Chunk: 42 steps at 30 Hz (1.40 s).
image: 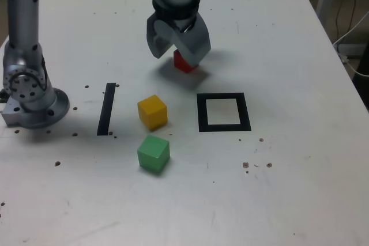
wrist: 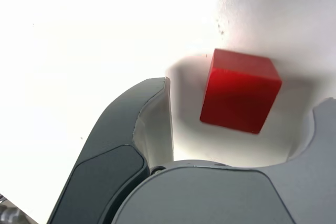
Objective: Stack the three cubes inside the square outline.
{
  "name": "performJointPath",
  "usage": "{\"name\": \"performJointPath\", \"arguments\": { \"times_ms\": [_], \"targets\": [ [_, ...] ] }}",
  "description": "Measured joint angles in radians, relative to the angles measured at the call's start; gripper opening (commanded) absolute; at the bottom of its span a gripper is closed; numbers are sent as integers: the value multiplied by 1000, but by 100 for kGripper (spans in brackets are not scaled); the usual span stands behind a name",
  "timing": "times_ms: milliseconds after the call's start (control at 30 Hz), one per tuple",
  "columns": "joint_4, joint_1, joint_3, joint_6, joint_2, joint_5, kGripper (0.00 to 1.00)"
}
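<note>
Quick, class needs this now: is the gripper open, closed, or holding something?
Gripper: open, jaws standing either side of the red cube with gaps showing in the wrist view; nothing held yet.

In the exterior view, the hand [image: 177, 50] covers most of the red cube [image: 184, 62] — only a lower corner shows. The arm above is cut off by the top edge. In the wrist view, one finger [wrist: 321, 145] runs off the frame's edge, and the bench [wrist: 79, 40] is bleached white — surface detail lost.
</note>
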Motion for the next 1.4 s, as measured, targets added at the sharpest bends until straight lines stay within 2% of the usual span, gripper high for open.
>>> {"name": "performJointPath", "arguments": {
  "times_ms": [133, 233, 533, 767, 933, 1167, 1333, 1400],
  "targets": [
    [-5, 0, -3, 0, 24, 4, 81],
    [-12, 0, -7, 0, 30, 4, 76],
    [-34, 0, -8, 0, 6, -12, 51],
    [-48, 0, 3, 0, -3, -51, 31],
    [-61, 0, 9, 0, -8, -62, 28],
    [-81, 0, 9, 7, -7, -58, 17],
    [-85, 0, 9, 7, -10, -52, 17],
    [-64, 0, 6, -6, -17, -62, 17]
  ]
}}
